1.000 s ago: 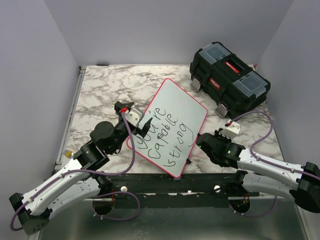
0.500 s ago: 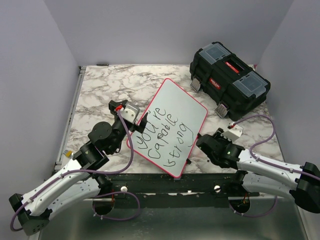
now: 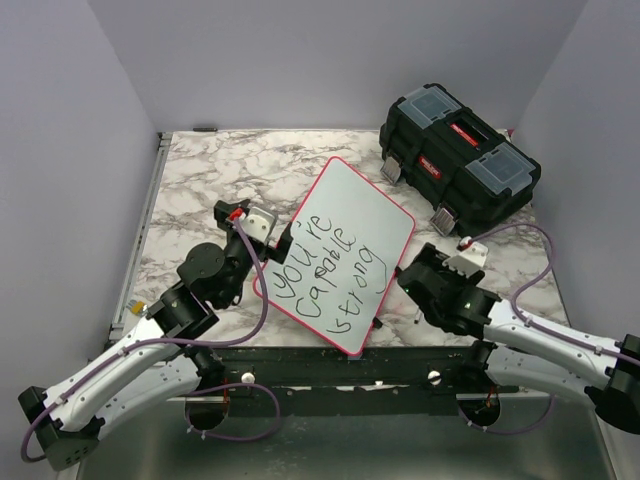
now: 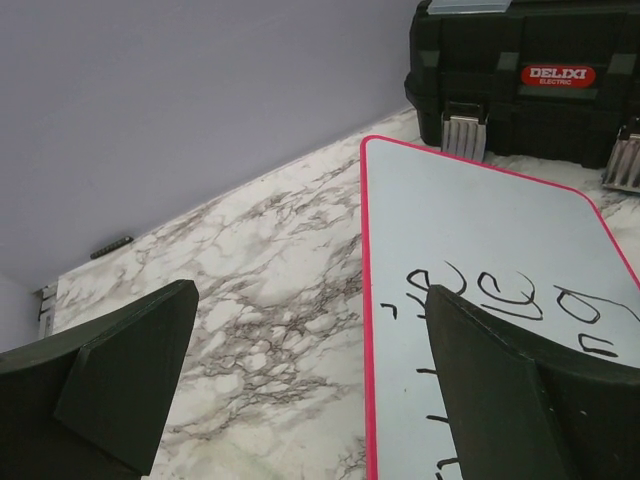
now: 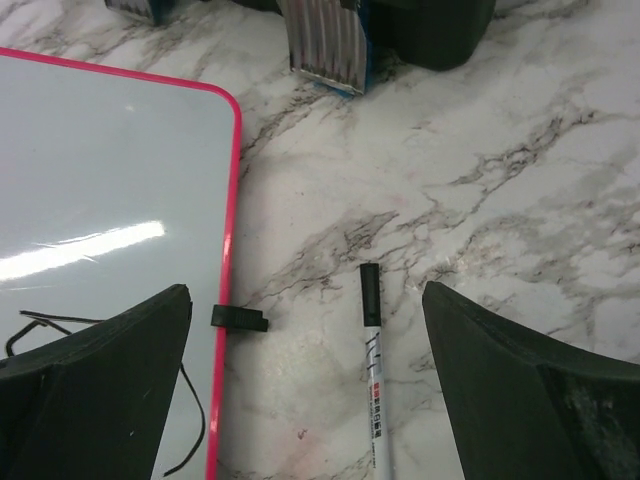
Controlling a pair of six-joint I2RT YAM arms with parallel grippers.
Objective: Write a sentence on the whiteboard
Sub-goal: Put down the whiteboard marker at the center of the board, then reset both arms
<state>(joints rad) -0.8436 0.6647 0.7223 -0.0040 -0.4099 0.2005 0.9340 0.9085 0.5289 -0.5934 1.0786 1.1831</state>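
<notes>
Top external view: shows the whiteboard (image 3: 350,225) lying flat on the marble table (image 3: 200,180), turned diagonally, near corner close to the table's front edge, far corner pointing toward the black toolbox (image 3: 460,160) at back right. Glossy white face, thin red-pink rim, rounded corners. Carries the sentence (image 3: 325,270) in black handwritten marker, three lines running along the board's slant: "you're", "capable", "strong", filling the nearer half and leaving the farther half blank.

Left wrist view: shows the left gripper (image 4: 315,385) with jaws spread wide, grasping nothing, poised at the board's left rim, one finger over marble, the other over the written face.

Right wrist view: shows the right gripper (image 5: 310,390) likewise released, jaws wide apart and empty, straddling the board's right rim with its small black clip (image 5: 239,318) and a marker (image 5: 373,385) lying on the marble just beside the board, black end toward the toolbox, touched by neither finger.
</notes>
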